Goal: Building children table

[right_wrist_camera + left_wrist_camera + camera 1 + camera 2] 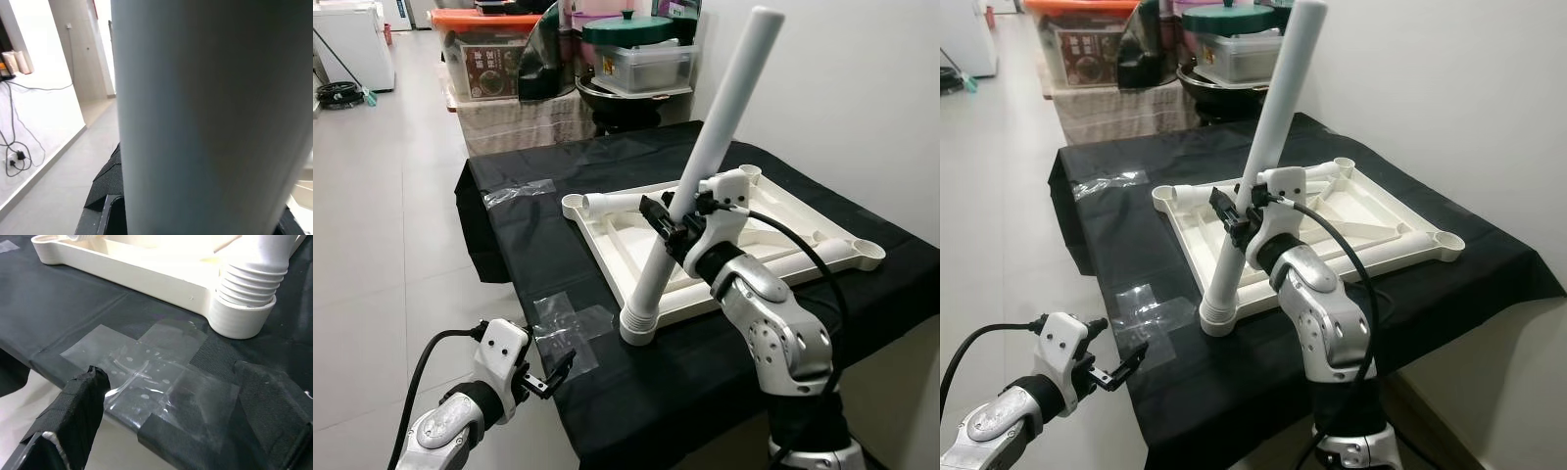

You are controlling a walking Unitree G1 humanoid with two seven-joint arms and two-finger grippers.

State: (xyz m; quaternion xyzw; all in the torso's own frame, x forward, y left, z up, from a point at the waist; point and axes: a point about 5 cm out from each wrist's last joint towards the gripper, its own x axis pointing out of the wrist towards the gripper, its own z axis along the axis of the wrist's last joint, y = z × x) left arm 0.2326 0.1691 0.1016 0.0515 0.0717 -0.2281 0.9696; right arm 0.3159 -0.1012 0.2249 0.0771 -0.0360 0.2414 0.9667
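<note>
Left eye view, tabletop: the white tabletop (724, 230) lay upside down on a black cloth (558, 255) covering a stand.
Left eye view, leg: a white leg (705, 166) stood tilted, its ribbed foot seated in the near corner socket of the tabletop.
Left eye view, right gripper: the right gripper (674, 220) was clamped on the leg at mid-height.
Left eye view, left gripper: the left gripper (553, 375) hung beside the cloth's left edge, jaws apart, holding nothing.
Right eye view, background: storage boxes (1087, 44) stood behind the stand.
Left wrist view: clear tape (146, 377) lay on the cloth, near the ribbed foot.
Right wrist view: the leg crossed the frame, close up.
</note>
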